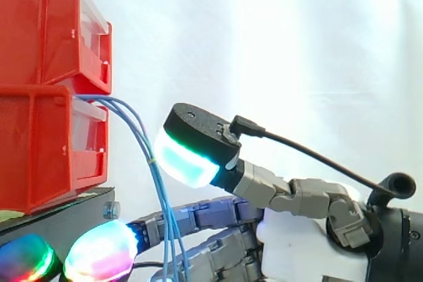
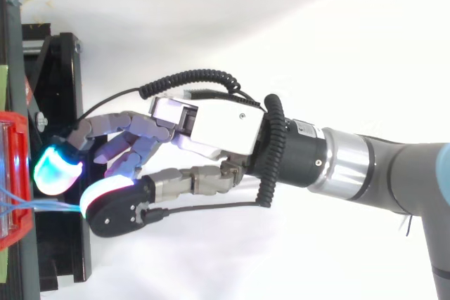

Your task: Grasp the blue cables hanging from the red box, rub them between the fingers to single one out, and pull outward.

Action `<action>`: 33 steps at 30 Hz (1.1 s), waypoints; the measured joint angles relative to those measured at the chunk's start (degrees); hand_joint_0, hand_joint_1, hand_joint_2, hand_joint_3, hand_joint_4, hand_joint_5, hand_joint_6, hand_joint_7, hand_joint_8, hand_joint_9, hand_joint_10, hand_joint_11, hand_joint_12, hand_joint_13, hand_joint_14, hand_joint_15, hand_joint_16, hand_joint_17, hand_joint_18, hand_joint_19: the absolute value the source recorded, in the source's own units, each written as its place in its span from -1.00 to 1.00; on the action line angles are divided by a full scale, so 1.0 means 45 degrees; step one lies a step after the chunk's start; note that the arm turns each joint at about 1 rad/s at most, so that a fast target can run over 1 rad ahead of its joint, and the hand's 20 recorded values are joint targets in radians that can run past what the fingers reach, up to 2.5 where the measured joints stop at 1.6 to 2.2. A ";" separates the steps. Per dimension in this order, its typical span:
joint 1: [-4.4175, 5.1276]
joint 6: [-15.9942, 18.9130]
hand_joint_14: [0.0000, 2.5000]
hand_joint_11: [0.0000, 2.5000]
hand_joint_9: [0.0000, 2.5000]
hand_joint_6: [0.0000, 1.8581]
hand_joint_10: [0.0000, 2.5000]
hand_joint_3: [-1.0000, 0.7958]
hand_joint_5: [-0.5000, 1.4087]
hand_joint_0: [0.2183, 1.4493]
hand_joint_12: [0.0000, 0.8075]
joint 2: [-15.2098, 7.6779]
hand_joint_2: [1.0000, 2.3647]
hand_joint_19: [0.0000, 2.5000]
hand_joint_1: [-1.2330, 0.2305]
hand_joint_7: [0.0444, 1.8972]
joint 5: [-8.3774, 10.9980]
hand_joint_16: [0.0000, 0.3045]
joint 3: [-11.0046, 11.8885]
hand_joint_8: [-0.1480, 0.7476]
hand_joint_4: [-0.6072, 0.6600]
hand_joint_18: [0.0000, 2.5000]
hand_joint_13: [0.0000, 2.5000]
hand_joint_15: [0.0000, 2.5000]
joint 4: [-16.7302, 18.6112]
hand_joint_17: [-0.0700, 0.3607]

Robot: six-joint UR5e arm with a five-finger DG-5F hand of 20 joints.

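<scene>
Fingers (image 1: 211, 216) spread open, gripping nothing; blue cables (image 1: 158, 181) hang from two stacked red bins (image 1: 39, 31).

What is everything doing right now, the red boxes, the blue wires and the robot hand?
Upper red bin: stacked on the lower one.
Lower red bin: sitting on the black stand.
Blue cables: hanging loose from the lower bin, running down between thumb and fingers.
Hand: open, fingers partly bent, not pinching the cables.
</scene>
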 measured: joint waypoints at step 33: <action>0.0811 -0.0292 -0.98 -0.23 -0.12 -0.46 -0.98 -0.38 -0.69 -0.34 -0.13 0.1953 -0.99 -0.69 -0.13 -0.03 0.1054 -0.76 -0.0013 -0.06 0.35 -0.51 -0.16 -0.46 -0.3504 -0.30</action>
